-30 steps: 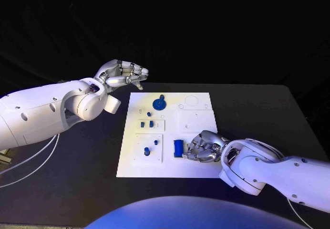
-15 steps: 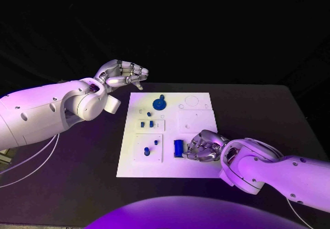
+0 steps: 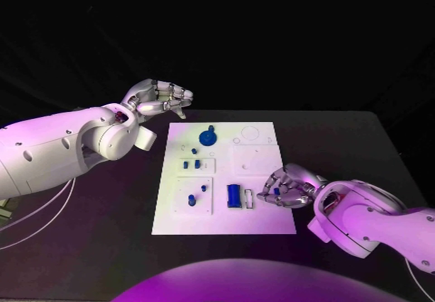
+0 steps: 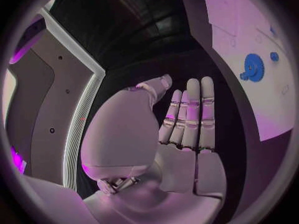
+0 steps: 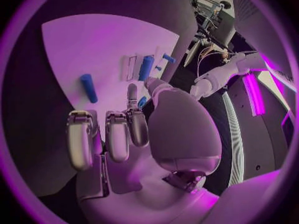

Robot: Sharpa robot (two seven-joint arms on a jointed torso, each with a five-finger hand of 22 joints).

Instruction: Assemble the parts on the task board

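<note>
The white task board (image 3: 263, 217) lies mid-table. On it are a blue cylinder (image 3: 234, 195) beside a narrow white slot (image 3: 248, 198), a blue gear (image 3: 209, 136) near the far edge, and small blue pegs (image 3: 192, 200) on the left side. My right hand (image 3: 288, 187) hovers at the board's right edge with its fingers curled, holding a small blue part, a short gap from the cylinder. My left hand (image 3: 161, 97) is raised behind the board's far left corner, empty with its fingers loosely bent. The left wrist view shows that hand (image 4: 187, 119) and the gear (image 4: 252, 67). The right wrist view shows my right hand (image 5: 118, 129) over the board (image 5: 74, 40), with a blue part (image 5: 88, 87) beyond it.
The black table (image 3: 344, 145) stretches around the board on all sides. White cables (image 3: 36, 217) hang off the table's left edge under my left arm. My right forearm (image 3: 381, 220) lies over the table's near right corner.
My right hand has come off the blue cylinder and drawn to the right edge of the board, uncovering the white slot beside it. The left hand stays put.
</note>
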